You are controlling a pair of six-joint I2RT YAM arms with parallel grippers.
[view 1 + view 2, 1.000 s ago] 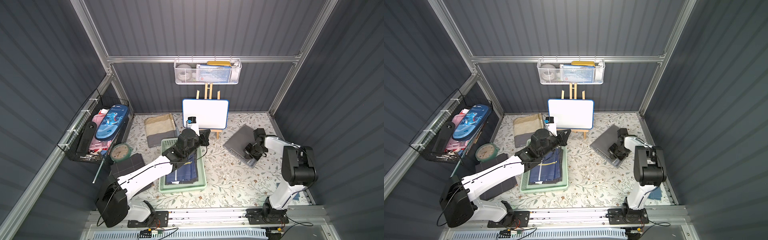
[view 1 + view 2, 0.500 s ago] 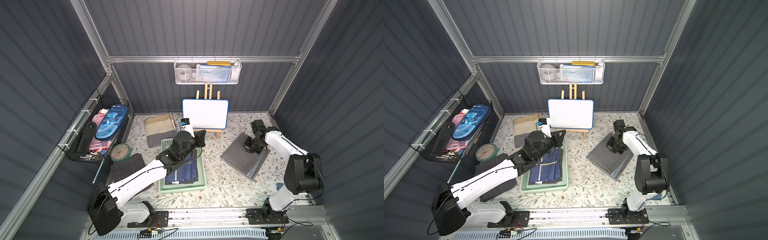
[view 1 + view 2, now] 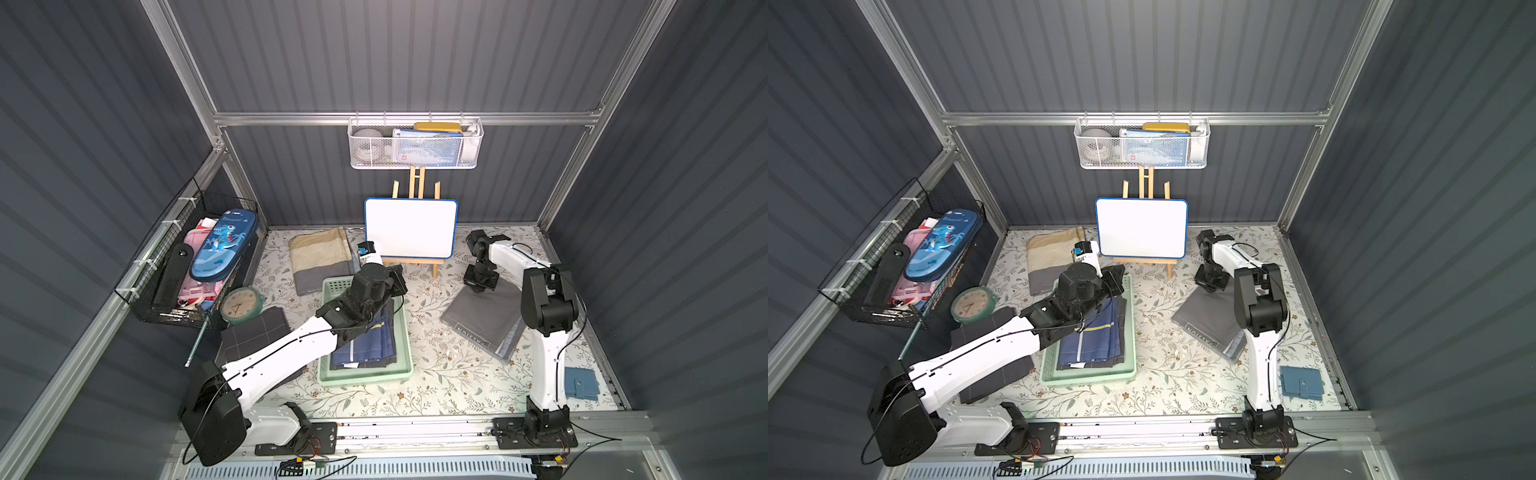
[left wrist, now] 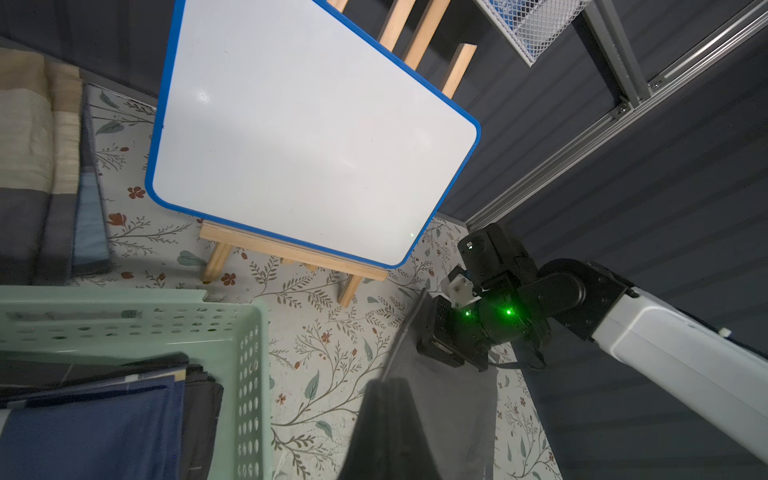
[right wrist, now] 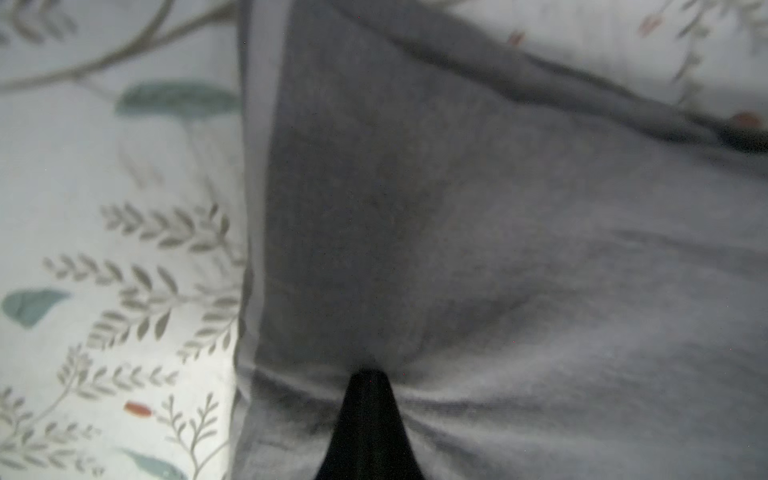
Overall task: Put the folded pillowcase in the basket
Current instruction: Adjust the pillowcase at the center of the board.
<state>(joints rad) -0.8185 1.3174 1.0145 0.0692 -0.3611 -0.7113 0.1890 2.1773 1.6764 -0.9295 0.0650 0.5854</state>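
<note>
The folded pillowcase (image 3: 486,320) (image 3: 1212,320) is a grey cloth lying on the flowered mat at the right. My right gripper (image 3: 478,291) (image 3: 1210,289) points down at its far corner. In the right wrist view that gripper (image 5: 368,376) is shut, with the pillowcase (image 5: 457,208) puckered around its tip. The mint-green basket (image 3: 365,376) (image 3: 1088,376) sits mid-table with a navy folded cloth (image 3: 370,345) inside. My left gripper (image 3: 397,278) (image 4: 386,384) is shut and empty, above the basket's far right corner (image 4: 249,332).
A whiteboard on a wooden easel (image 3: 411,228) stands at the back. A tan striped folded cloth (image 3: 318,257), a clock (image 3: 241,305) and a dark checked cloth (image 3: 253,332) lie left of the basket. A blue wallet (image 3: 582,384) lies front right. Wire baskets hang on the walls.
The grey pillowcase has shifted toward the front and lies more spread out than a second ago. The right arm's elbow has swung while its gripper stayed on the cloth. The left gripper has barely moved.
</note>
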